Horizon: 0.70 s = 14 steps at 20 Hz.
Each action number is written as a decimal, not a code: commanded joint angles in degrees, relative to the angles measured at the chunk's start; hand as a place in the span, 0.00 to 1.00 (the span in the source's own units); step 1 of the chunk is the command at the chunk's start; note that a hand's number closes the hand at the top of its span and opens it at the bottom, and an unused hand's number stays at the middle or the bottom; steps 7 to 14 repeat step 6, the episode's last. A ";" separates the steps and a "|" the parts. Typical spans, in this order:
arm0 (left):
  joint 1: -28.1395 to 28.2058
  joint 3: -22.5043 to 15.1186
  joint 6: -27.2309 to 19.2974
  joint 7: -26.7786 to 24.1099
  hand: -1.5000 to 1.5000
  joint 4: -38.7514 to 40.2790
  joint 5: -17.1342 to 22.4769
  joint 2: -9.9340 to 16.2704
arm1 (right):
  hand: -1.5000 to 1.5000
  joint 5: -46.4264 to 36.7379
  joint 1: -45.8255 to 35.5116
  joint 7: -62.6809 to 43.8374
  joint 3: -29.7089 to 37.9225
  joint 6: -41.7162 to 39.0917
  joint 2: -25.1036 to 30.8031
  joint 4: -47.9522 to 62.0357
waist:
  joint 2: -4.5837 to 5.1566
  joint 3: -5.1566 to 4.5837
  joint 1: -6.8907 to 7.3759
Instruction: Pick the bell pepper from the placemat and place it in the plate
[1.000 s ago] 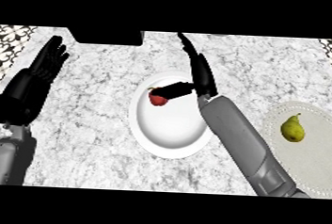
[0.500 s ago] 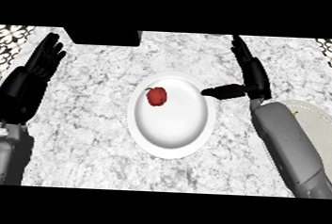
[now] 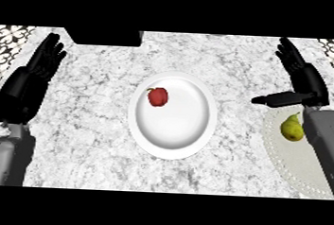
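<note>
Setting: a kitchen counter, seen steeply from above. The work surface is a white-and-grey marble countertop [image 3: 92, 125] spanning the whole view. Tableware and food confirm a dining or food-preparation area: a white plate [image 3: 189, 134] at centre holds a red bell pepper [image 3: 157, 96] at its 11 o'clock; a pale round placemat [image 3: 293, 162] at 4 o'clock carries a yellow-green pear [image 3: 291, 128]. A patterned lattice surface [image 3: 8, 46] shows at 10 o'clock. A black block [image 3: 103, 36] sits at 11 o'clock; what it is cannot be told.
</note>
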<state>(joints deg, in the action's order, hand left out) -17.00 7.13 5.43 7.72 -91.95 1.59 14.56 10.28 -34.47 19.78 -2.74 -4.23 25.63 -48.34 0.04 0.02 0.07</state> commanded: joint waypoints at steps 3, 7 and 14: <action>1.57 -0.19 0.71 -0.93 0.50 -1.04 -1.08 -0.04 | 0.00 -1.79 2.81 7.29 3.55 -5.00 3.07 3.06 | -0.02 -0.01 0.11; -0.36 -1.45 -0.92 -0.95 0.50 0.94 -2.31 -2.14 | 0.00 -4.84 -0.44 8.76 4.66 -3.97 4.35 8.68 | 0.14 0.01 0.35; -0.36 -1.45 -0.92 -0.95 0.50 0.94 -2.31 -2.14 | 0.00 -4.84 -0.44 8.76 4.66 -3.97 4.35 8.68 | 0.14 0.01 0.35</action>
